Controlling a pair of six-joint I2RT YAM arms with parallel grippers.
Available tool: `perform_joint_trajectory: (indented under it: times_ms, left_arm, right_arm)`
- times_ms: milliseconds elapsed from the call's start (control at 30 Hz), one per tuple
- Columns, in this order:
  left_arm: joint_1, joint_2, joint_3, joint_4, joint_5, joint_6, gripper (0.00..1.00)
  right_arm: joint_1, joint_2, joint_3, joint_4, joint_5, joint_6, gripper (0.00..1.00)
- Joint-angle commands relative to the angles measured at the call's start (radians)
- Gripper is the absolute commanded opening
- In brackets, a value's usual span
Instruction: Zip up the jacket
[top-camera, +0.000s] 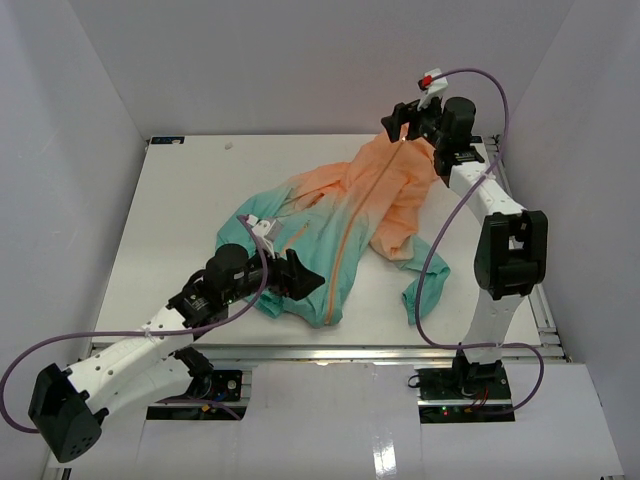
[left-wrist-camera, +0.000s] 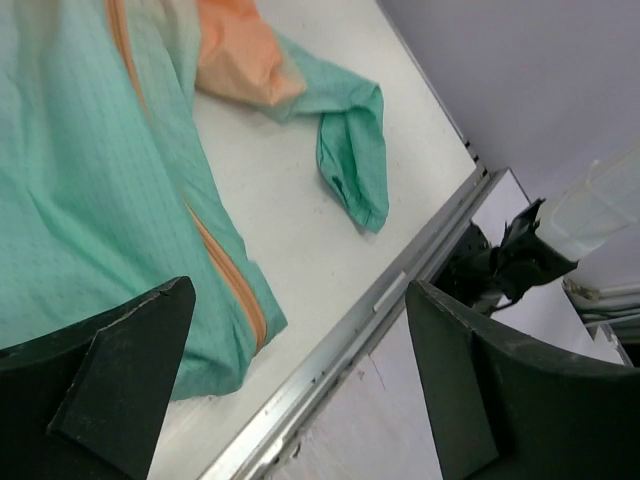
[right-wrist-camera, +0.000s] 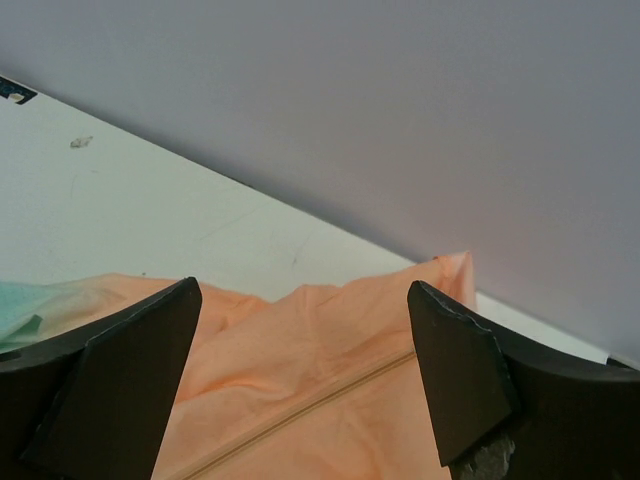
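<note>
The jacket (top-camera: 350, 215) lies crumpled on the white table, peach-orange at the far end and teal at the near hem, with its orange zipper (top-camera: 349, 235) running down the middle. My left gripper (top-camera: 300, 277) is open and empty well above the teal hem (left-wrist-camera: 90, 230); the zipper's lower end (left-wrist-camera: 228, 290) shows between its fingers. My right gripper (top-camera: 398, 122) is open and empty above the orange collar end (right-wrist-camera: 330, 380), where the zipper line (right-wrist-camera: 300, 415) crosses between the fingers.
A teal sleeve cuff (top-camera: 425, 290) lies at the front right, also in the left wrist view (left-wrist-camera: 355, 150). The table's metal front rail (left-wrist-camera: 370, 320) is close to the hem. White walls enclose the table on three sides. Purple cables loop off both arms.
</note>
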Motion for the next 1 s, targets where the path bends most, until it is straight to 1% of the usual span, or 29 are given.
perform_joint_trajectory:
  times_ms: [0, 33, 133, 200, 267, 300, 367, 433, 467, 533, 600, 633, 667, 733, 800, 867, 967]
  left_arm:
    - [-0.003, -0.033, 0.102, 0.006, -0.123, 0.029, 0.98]
    - [-0.003, -0.023, 0.122, 0.012, -0.129, 0.027, 0.98]
    - [-0.003, 0.043, 0.205, 0.024, -0.117, 0.045, 0.98]
    - [-0.005, 0.081, 0.238, 0.045, -0.120, 0.051, 0.98]
    - [-0.005, 0.099, 0.238, 0.079, -0.147, 0.066, 0.98]
    - [-0.005, 0.103, 0.238, 0.087, -0.159, 0.077, 0.98]
    - [-0.006, 0.098, 0.221, 0.091, -0.177, 0.099, 0.98]
    - [-0.006, 0.079, 0.206, 0.096, -0.156, 0.098, 0.98]
    - [-0.008, 0.061, 0.196, 0.102, -0.150, 0.098, 0.98]
    - [-0.010, 0.036, 0.186, 0.099, -0.159, 0.113, 0.98]
    - [-0.014, 0.011, 0.165, 0.098, -0.216, 0.117, 0.98]
    - [-0.014, 0.003, 0.152, 0.103, -0.240, 0.115, 0.98]
    - [-0.014, -0.002, 0.140, 0.120, -0.242, 0.115, 0.98]
    - [-0.017, -0.011, 0.103, 0.155, -0.232, 0.116, 0.98]
    - [-0.018, -0.023, 0.065, 0.195, -0.208, 0.119, 0.98]
    - [-0.019, -0.028, 0.043, 0.220, -0.161, 0.123, 0.98]
    - [-0.021, -0.040, 0.031, 0.238, -0.124, 0.114, 0.98]
  right_arm:
    - [0.012, -0.149, 0.028, -0.193, 0.162, 0.134, 0.90]
    - [0.015, -0.164, 0.011, -0.225, 0.171, 0.153, 0.90]
    - [0.033, -0.275, -0.083, -0.319, 0.170, 0.285, 0.90]
    - [0.065, -0.340, -0.127, -0.424, 0.193, 0.306, 0.90]
    - [0.111, -0.400, -0.220, -0.493, 0.302, 0.327, 0.90]
    - [0.138, -0.430, -0.241, -0.513, 0.367, 0.331, 0.90]
    - [0.211, -0.501, -0.331, -0.561, 0.517, 0.346, 0.90]
    - [0.297, -0.574, -0.381, -0.629, 0.684, 0.368, 0.90]
    - [0.336, -0.601, -0.391, -0.675, 0.740, 0.370, 0.90]
    - [0.417, -0.665, -0.417, -0.739, 0.802, 0.389, 0.90]
    - [0.485, -0.773, -0.460, -0.756, 0.775, 0.402, 0.90]
    - [0.500, -0.831, -0.493, -0.745, 0.749, 0.408, 0.90]
    - [0.522, -0.876, -0.560, -0.719, 0.703, 0.409, 0.90]
    - [0.541, -0.994, -0.688, -0.622, 0.617, 0.404, 0.90]
    - [0.547, -1.121, -0.794, -0.537, 0.570, 0.400, 0.90]
    - [0.548, -1.203, -0.841, -0.514, 0.563, 0.397, 0.90]
    - [0.548, -1.258, -0.881, -0.512, 0.575, 0.389, 0.90]
